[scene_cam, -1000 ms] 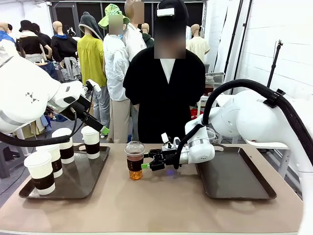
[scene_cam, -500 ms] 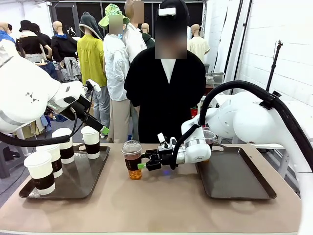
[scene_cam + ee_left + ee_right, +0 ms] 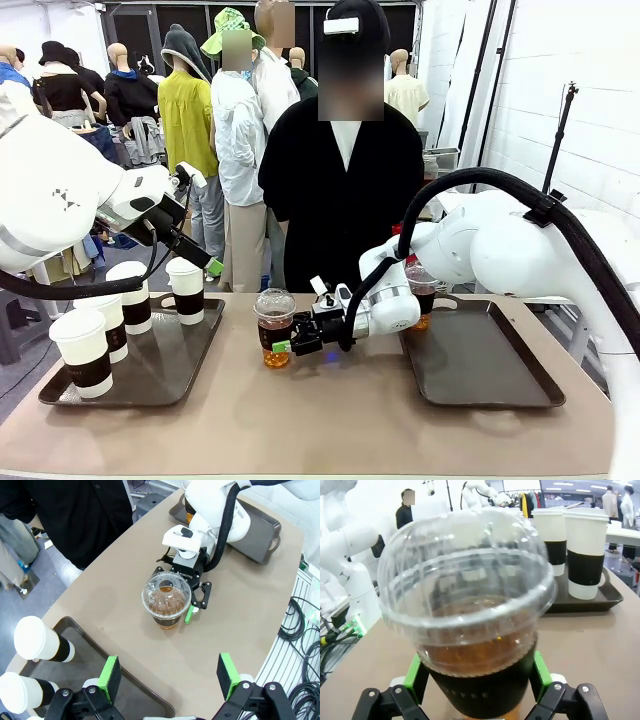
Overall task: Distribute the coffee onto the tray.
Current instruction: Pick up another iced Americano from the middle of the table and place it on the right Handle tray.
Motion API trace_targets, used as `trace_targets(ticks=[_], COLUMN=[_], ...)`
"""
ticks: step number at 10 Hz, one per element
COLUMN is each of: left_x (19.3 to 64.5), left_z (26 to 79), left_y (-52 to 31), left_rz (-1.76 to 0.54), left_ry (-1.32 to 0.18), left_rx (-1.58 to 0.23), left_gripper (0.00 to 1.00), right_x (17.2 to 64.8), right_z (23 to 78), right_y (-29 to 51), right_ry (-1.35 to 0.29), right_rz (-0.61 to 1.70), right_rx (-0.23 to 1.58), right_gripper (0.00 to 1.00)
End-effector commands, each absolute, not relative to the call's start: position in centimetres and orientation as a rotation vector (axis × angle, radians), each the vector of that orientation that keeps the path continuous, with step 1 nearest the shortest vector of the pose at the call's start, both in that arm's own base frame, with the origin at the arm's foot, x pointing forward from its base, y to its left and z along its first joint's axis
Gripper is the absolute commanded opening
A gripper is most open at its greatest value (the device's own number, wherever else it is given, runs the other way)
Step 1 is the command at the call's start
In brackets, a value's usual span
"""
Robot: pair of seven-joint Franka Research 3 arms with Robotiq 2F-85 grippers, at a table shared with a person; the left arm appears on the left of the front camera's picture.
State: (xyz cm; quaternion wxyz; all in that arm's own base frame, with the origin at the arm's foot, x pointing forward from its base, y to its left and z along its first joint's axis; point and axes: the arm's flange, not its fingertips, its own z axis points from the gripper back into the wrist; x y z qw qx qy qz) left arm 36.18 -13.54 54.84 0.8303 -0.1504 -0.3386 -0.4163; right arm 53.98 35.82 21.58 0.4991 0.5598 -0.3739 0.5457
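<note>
A clear dome-lidded cup of brown coffee (image 3: 274, 328) with a dark sleeve stands on the table's middle. My right gripper (image 3: 281, 341) is open, its green pads (image 3: 415, 672) on either side of the cup's sleeve (image 3: 480, 690); from the left wrist the same cup (image 3: 166, 599) shows with that gripper (image 3: 172, 597) straddling it. Another clear cup (image 3: 421, 290) stands at the back of the right tray (image 3: 480, 365), partly hidden by the right arm. Several white lidded cups with brown sleeves (image 3: 108, 325) stand on the left tray (image 3: 170, 375). My left gripper (image 3: 205, 262) hangs open and empty above that tray.
A person in black stands at the far side of the table, just behind the middle cup. Bare table lies between the two trays and along the front edge. Cables hang off the table's side (image 3: 300, 630).
My right arm has reached further left, bringing its open fingers around the clear cup. The cup stays in place and the left arm has not moved.
</note>
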Motion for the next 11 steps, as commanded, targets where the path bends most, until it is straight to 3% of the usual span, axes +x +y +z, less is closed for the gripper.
trace_targets(ticks=[1,7,9,11], left_x=[36.3,36.3,36.3,36.3], left_z=[54.9,54.9,54.9,54.9], left_y=[-13.4,-13.4,-13.4,-13.4], left_rz=[-0.877,-0.877,-0.877,-0.877], left_ry=[-0.714,-0.714,-0.714,-0.714], left_rx=[-0.322,-0.322,-0.322,-0.322], left_gripper=[1.0,1.0,1.0,1.0], right_x=[54.0,53.8,53.6,53.4], right_z=[22.3,22.4,22.5,23.0], right_y=[36.5,37.6,37.6,37.4], right_ry=[-0.87,-0.849,-0.865,-0.864], right_rz=[1.344,1.338,1.335,1.336], right_rx=[1.38,1.397,1.41,1.42], right_gripper=[1.0,1.0,0.64,0.64])
